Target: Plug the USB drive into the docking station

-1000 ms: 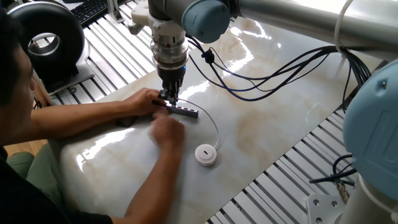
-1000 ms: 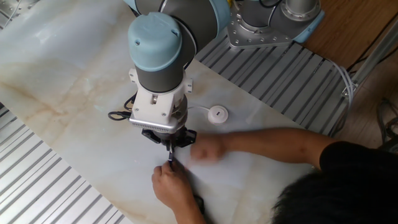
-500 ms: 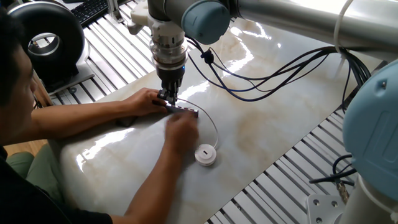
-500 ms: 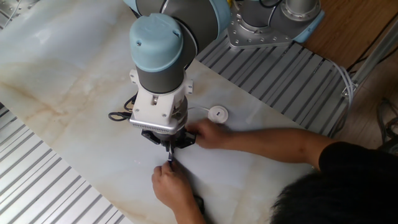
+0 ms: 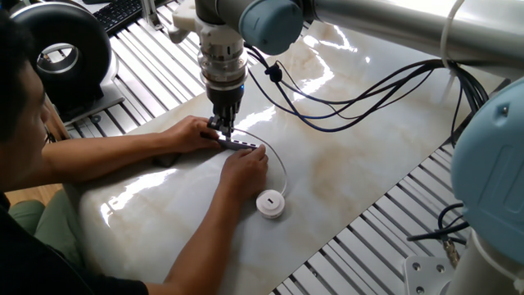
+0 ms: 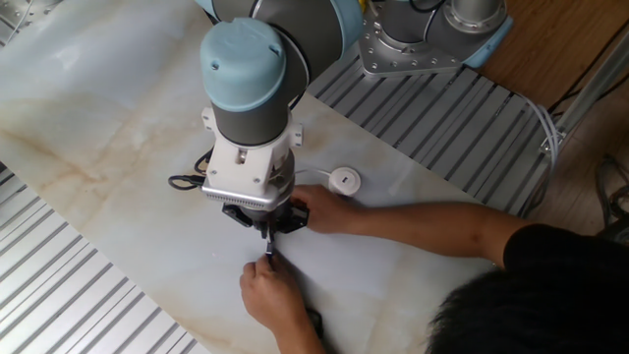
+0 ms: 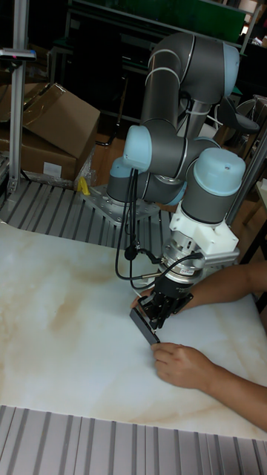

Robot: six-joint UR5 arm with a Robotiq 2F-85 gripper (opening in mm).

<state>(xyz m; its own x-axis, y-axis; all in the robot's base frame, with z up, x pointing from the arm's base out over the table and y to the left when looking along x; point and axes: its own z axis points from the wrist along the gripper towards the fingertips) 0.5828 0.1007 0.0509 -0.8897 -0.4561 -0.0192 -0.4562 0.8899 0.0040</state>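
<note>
My gripper points straight down at the left end of the docking station, a slim grey bar lying on the marble table. Its fingers stand close together, shut on a small plug. The thin white cable arcs from there to the USB drive, a round white puck lying nearer the front. The tall fixed view shows the gripper right above the docking station. In the other fixed view the gripper hides the bar; the USB drive lies behind it.
A person's two hands hold the bar: one hand at its left end by my fingers, the other hand at its right end. Black robot cables hang over the table. A black fan stands at the far left.
The person's right hand has slid from the open table up to the right end of the docking station. My gripper has stayed in place.
</note>
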